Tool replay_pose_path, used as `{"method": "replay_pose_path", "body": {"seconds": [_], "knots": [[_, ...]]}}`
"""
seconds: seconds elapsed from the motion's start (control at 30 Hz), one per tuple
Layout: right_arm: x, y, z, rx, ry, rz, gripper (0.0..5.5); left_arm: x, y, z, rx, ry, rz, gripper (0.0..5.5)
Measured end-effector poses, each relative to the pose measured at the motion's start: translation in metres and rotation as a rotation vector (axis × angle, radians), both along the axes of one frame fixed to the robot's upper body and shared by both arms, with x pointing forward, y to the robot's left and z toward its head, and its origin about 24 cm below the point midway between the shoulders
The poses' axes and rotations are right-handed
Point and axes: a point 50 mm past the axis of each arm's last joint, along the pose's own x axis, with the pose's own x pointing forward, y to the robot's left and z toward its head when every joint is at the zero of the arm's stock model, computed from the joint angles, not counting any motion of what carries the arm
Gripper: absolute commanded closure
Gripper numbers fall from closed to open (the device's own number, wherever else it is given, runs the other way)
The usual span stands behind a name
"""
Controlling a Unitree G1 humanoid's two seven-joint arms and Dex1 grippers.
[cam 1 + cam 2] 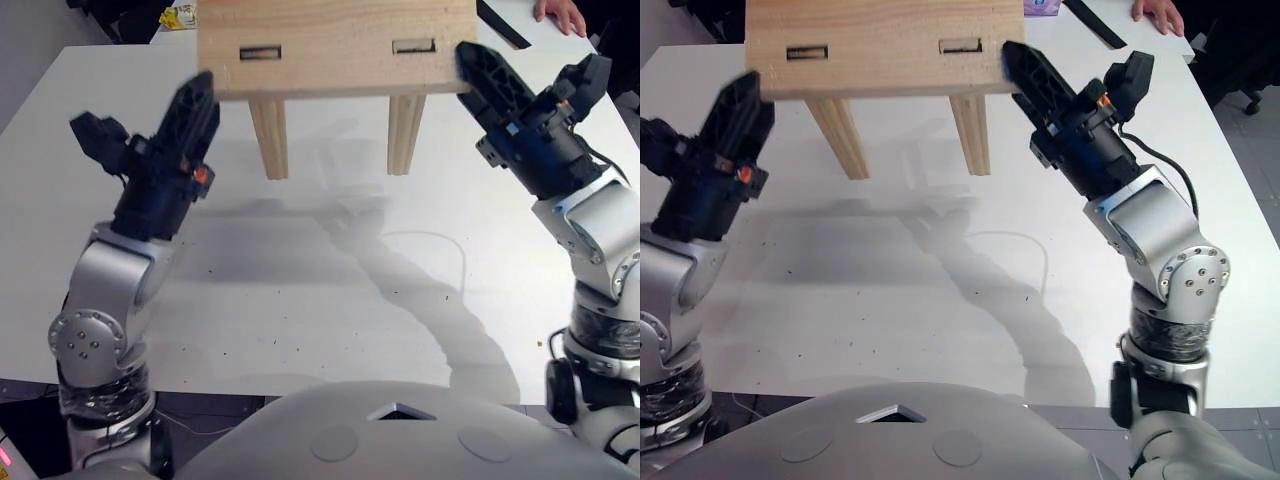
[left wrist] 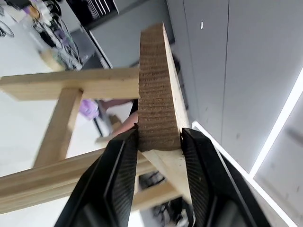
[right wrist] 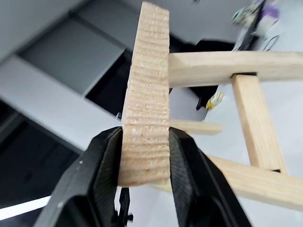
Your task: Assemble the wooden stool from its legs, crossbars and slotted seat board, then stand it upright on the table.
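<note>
The desk [image 1: 300,300] spreads out white beneath both hands. The stool [image 1: 335,70] hangs between the hands, already put together, seat uppermost. Its feet appear to be clear of the desk, though the gap is hard to judge from above.

It is plain pale wood. I judge it stiff and moderately heavy, with nothing fragile about it. The sawn faces are dry and rough, so they should give good friction. The weak point is likely the joints: if they are only push-fitted, any twist between the hands could work them loose.

The seat board [image 1: 330,40] runs from one hand to the other, and its short ends are the natural place to hold it. Two legs [image 1: 269,135] drop from the board below the level of the hands. A leg [image 3: 227,66] runs away from the right hand under the board, with a crossbar joining it to another leg. Two slots [image 1: 260,52] sit in the board's top face, inboard of each hand.

The left hand [image 2: 160,137] is clamped on one end of the board, its fingers [image 2: 124,165] pressed against the top and bottom faces with the end grain between them. The right hand [image 3: 144,137] pinches the opposite end the same way. Each hand is spread only to the board's thickness and grips near the tips, so lowering both evenly seems the safe way down.
</note>
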Motion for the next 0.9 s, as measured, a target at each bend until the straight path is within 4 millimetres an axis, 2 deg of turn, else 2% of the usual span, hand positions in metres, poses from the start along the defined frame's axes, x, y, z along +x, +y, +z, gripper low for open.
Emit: {"method": "replay_pose_path", "body": {"seconds": [0.1, 0.17, 0.2, 0.23, 0.27, 0.33, 0.43, 0.63, 0.8, 0.83, 0.9], "knots": [[-0.004, 0.005, 0.006, 0.04, 0.081, -0.061, 4.08, 0.002, -0.005, 0.017, -0.075, 0.059, 0.028, 4.14], [-0.005, 0.005, 0.005, 0.049, 0.145, -0.097, 4.08, 0.004, -0.007, 0.016, -0.099, 0.114, 0.044, 4.2], [-0.004, 0.0, 0.003, 0.071, 0.184, -0.133, 4.11, 0.004, -0.001, 0.016, -0.146, 0.115, 0.096, 4.38], [0.001, -0.015, -0.006, 0.114, 0.296, -0.24, 4.18, 0.003, 0.01, 0.013, -0.197, 0.13, 0.189, 4.55], [0.003, -0.024, -0.017, 0.135, 0.378, -0.314, 4.18, 0.001, 0.012, 0.005, -0.214, 0.163, 0.224, 4.73], [0.004, -0.031, -0.024, 0.175, 0.422, -0.358, 4.18, 0.0, 0.009, -0.01, -0.217, 0.231, 0.241, 5.01], [0.004, -0.028, -0.029, 0.181, 0.436, -0.368, 4.18, -0.001, 0.008, -0.032, -0.206, 0.316, 0.282, 5.5], [0.008, -0.018, -0.034, 0.153, 0.448, -0.344, 4.18, -0.001, 0.013, -0.045, -0.204, 0.305, 0.337, 5.5], [0.013, 0.0, -0.033, 0.107, 0.44, -0.264, 4.18, 0.002, 0.011, -0.051, -0.183, 0.283, 0.339, 5.5], [0.013, 0.001, -0.033, 0.104, 0.439, -0.257, 3.8, 0.002, 0.012, -0.052, -0.174, 0.275, 0.345, 5.5], [0.013, 0.004, -0.034, 0.053, 0.428, -0.27, 3.5, 0.002, 0.014, -0.053, -0.155, 0.26, 0.36, 5.5]]}}
